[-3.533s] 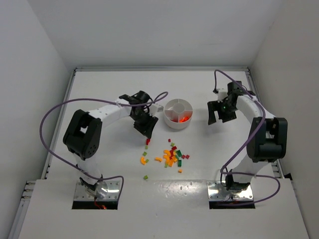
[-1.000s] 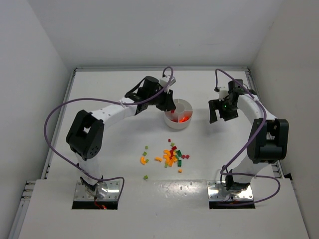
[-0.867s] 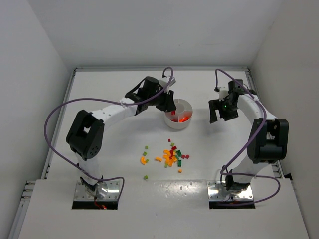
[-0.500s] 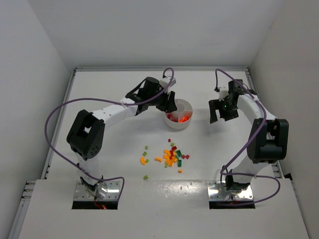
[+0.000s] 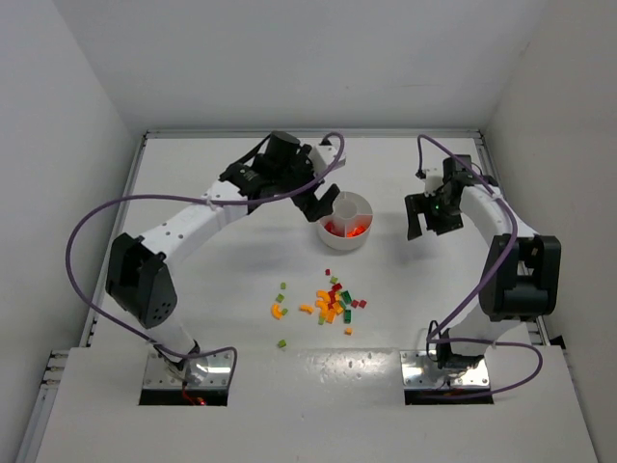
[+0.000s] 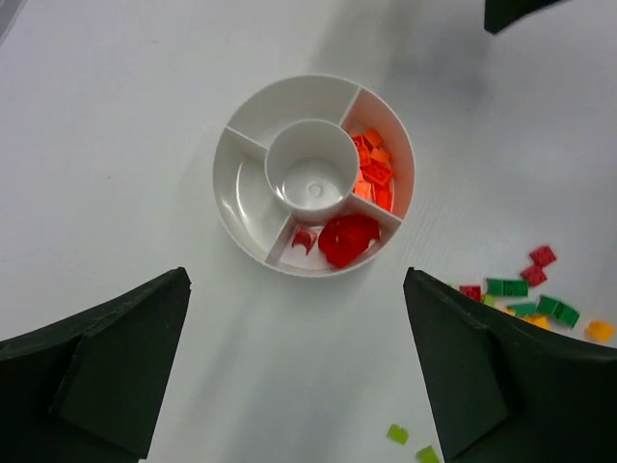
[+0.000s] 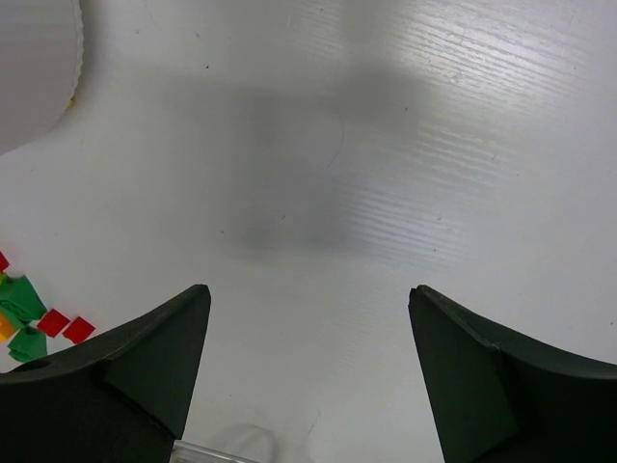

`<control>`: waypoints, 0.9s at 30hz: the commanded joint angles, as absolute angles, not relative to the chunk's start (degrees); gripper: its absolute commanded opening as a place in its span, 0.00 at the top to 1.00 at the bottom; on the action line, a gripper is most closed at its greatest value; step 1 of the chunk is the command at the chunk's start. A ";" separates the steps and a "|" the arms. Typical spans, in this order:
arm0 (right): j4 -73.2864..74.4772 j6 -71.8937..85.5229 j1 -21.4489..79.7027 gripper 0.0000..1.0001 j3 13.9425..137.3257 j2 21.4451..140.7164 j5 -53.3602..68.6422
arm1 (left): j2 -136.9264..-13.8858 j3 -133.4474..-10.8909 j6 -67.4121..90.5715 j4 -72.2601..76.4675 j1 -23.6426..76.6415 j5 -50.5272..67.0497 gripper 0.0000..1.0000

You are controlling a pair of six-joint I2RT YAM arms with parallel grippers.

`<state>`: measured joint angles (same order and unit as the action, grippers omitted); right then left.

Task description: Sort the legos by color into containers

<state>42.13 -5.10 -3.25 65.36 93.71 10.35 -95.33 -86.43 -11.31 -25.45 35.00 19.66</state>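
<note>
The round white dish (image 5: 345, 198) stands mid-table, right of my left gripper (image 5: 321, 204), which hovers open and empty. From the left wrist the dish (image 6: 231, 207) shows red legos (image 6: 347, 239) in its near compartment, orange ones (image 6: 374, 174) in the right one, and an empty central cup (image 6: 311, 177). The left gripper (image 6: 296, 280) looks down on it at a slant. Loose legos (image 5: 333, 301) in red, orange, yellow and green lie in a pile nearer the arm bases. My right gripper (image 5: 429, 224) hangs open over bare table right of the dish, nothing between its fingers (image 7: 309, 289).
Stray green bricks (image 5: 281, 342) and an orange one (image 5: 278, 311) lie left of the pile. White walls close in the table on three sides. Purple cables loop beside both arms. The right wrist view catches the dish edge (image 7: 39, 68) and a few pile bricks (image 7: 29, 323).
My left gripper opened wide over the dish, let its red brick drop into the red compartment, and lifted up. The right arm has not moved.
</note>
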 commanded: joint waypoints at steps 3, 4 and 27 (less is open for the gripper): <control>41.31 -5.54 -3.43 0.17 64.95 91.58 8.88 | -93.17 -80.62 -25.65 -31.02 42.08 20.40 0.06; 41.31 -5.54 -3.43 0.17 64.43 91.58 8.88 | -93.16 -79.55 -28.62 -31.03 45.49 19.26 0.11; 41.31 -5.54 -3.43 0.17 68.99 96.68 9.40 | -110.38 -79.28 -51.68 -25.75 53.70 41.57 0.54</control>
